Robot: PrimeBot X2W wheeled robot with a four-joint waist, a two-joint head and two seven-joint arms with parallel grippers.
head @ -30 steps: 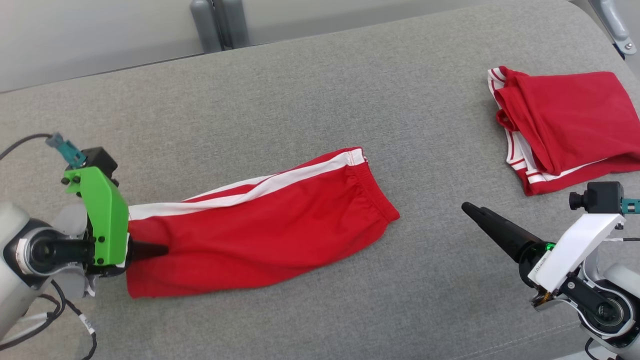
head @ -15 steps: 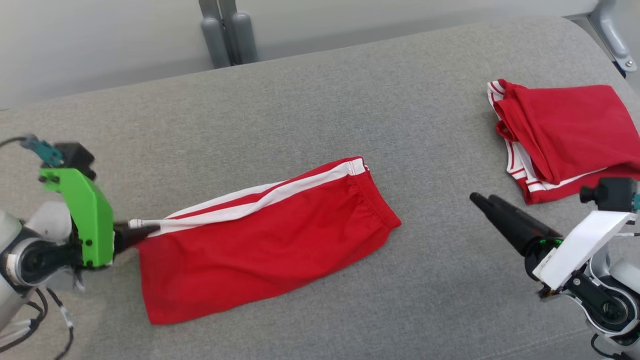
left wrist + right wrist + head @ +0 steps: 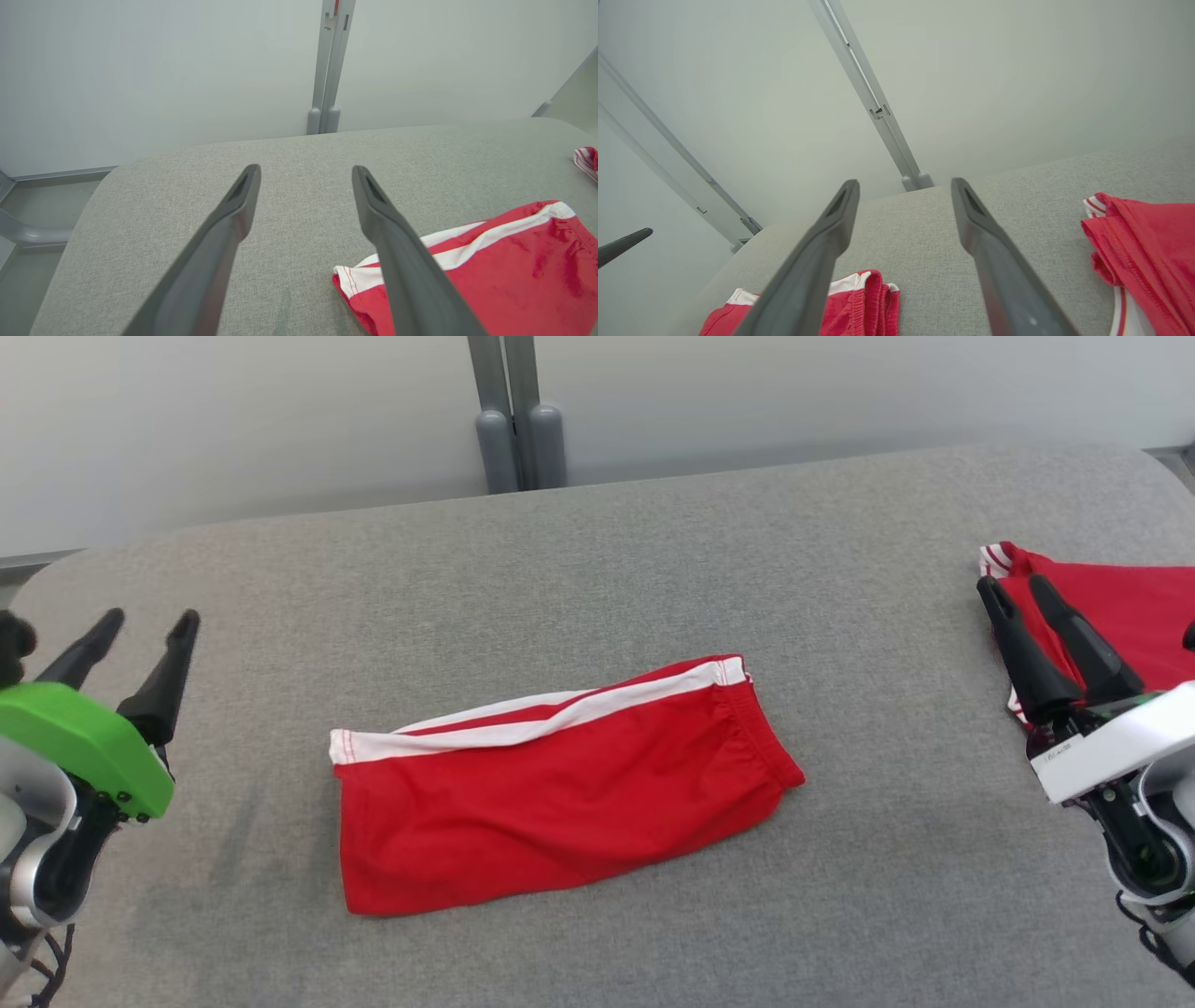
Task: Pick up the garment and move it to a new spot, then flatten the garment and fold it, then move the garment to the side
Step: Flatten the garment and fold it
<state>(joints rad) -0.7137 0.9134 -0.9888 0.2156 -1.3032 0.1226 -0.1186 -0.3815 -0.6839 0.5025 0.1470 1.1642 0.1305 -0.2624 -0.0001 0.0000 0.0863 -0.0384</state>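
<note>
Red shorts (image 3: 560,793) with a white side stripe lie folded flat in the middle of the grey padded table (image 3: 653,569); no gripper touches them. My left gripper (image 3: 149,621) stands open at the table's left end, well left of the shorts, with nothing between its fingers. In the left wrist view this gripper (image 3: 306,172) hovers over bare fabric, the shorts (image 3: 490,270) to its lower right. At the right end my right gripper (image 3: 1013,586) is open and holds nothing. In its wrist view the right gripper (image 3: 904,184) points over the table, the shorts (image 3: 859,298) below it.
A second red garment with white trim (image 3: 1130,616) lies folded at the table's right end, just behind my right gripper; it is also in the right wrist view (image 3: 1143,247). A grey post (image 3: 513,429) stands against the pale wall behind the table. The table's left end is rounded.
The head camera has shifted. My left gripper let go of the shorts' left end, opened and drew back to the left. My right gripper stayed open and now points up the view.
</note>
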